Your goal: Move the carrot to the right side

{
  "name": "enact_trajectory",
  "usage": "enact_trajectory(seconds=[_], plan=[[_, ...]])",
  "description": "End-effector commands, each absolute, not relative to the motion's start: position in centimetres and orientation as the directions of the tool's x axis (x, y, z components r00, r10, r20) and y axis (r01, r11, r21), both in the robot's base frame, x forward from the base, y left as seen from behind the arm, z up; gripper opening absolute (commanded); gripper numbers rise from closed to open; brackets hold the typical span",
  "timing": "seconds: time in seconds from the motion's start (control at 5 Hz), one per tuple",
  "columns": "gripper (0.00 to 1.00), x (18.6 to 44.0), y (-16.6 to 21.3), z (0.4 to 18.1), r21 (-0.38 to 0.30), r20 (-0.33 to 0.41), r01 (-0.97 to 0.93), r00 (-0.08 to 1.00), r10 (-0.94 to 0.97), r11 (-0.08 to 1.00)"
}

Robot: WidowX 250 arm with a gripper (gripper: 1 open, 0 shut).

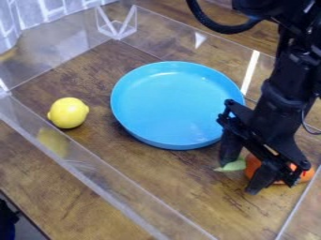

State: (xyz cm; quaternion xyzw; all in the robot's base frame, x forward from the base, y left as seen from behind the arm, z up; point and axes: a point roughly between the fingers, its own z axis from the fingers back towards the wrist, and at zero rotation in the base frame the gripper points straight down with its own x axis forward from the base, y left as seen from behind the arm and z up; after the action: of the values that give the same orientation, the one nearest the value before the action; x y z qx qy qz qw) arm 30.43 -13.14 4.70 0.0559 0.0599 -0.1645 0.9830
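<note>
So the blue plate (175, 103) sat pretty much in the middle of the wooden tabletop (113, 173), and I'll use it as the reference for everything else. The lemon (68, 113) was off to the plate's left, well apart from it, just sitting on the wood near the clear plastic wall (51, 155) that ran along the front edge.

The carrot (238, 166) was on the other side, just past the plate's lower right rim, lying on the tabletop. Only bits of it showed: a pale green leafy end poking out toward the plate and some orange behind the black fingers. Most of it was hidden by the arm.

The pincer (252, 172) pointed straight down right over the carrot, with its fingers spread wide, one on each side of it. It didn't look clamped on anything; the fingers stood apart with the carrot low between them. Whether a finger was touching the carrot, I couldn't tell from this angle.

The plate itself had nothing on it.
</note>
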Motion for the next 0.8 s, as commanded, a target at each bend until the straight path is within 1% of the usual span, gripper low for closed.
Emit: enact_trajectory(seconds=[0.0, 0.2, 0.4, 0.6], plan=[[1.0, 31.7, -13.0, 9.6, 0.075, -0.014, 0.288, 0.958, -0.288, 0.955], [1.0, 31.9, -11.6, 13.1, 0.098, 0.04, 0.231, 0.971, -0.236, 0.968], [1.0, 31.7, -8.9, 16.2, 0.091, 0.113, 0.126, 0.984, -0.136, 0.988], [1.0, 30.8, -9.3, 15.4, 0.055, 0.114, 0.193, 0.973, -0.198, 0.98]])
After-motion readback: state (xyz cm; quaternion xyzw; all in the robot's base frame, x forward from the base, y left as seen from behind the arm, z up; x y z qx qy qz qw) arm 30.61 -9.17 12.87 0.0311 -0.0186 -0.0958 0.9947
